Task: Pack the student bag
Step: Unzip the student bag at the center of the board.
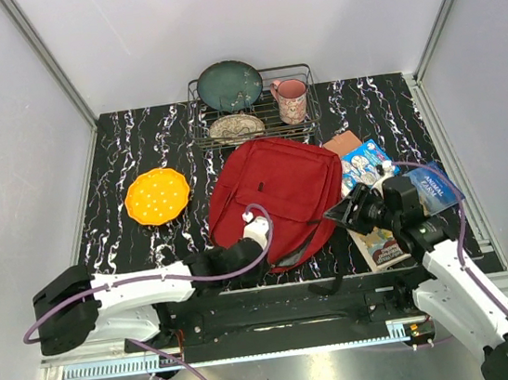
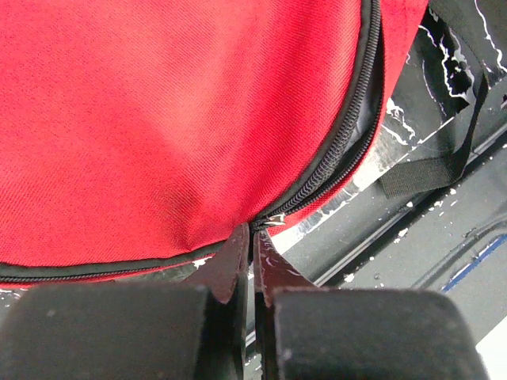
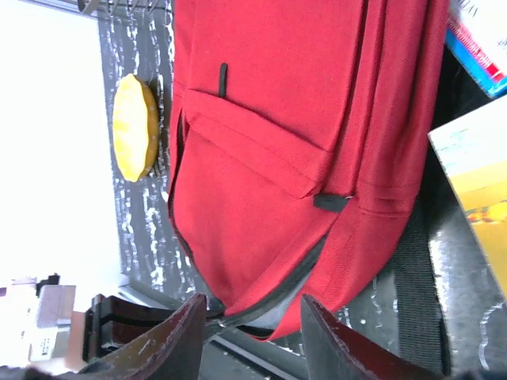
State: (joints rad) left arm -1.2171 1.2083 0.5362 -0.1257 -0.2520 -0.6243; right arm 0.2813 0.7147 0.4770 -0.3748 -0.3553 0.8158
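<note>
L gripper point(image 2: 252, 237) pinched shut at zip slider point(image 2: 273, 221), near edge of student bag point(image 1: 277, 187), flat mid-table; R gripper point(image 3: 252, 301) gapes beside it. Fabric soft, floppy, prob. light: grab zip pull or seam.

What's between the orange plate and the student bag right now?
Nothing but a bare strip of black marbled table separates the orange plate from the student bag; the top view shows it, and the right wrist view agrees.
</note>
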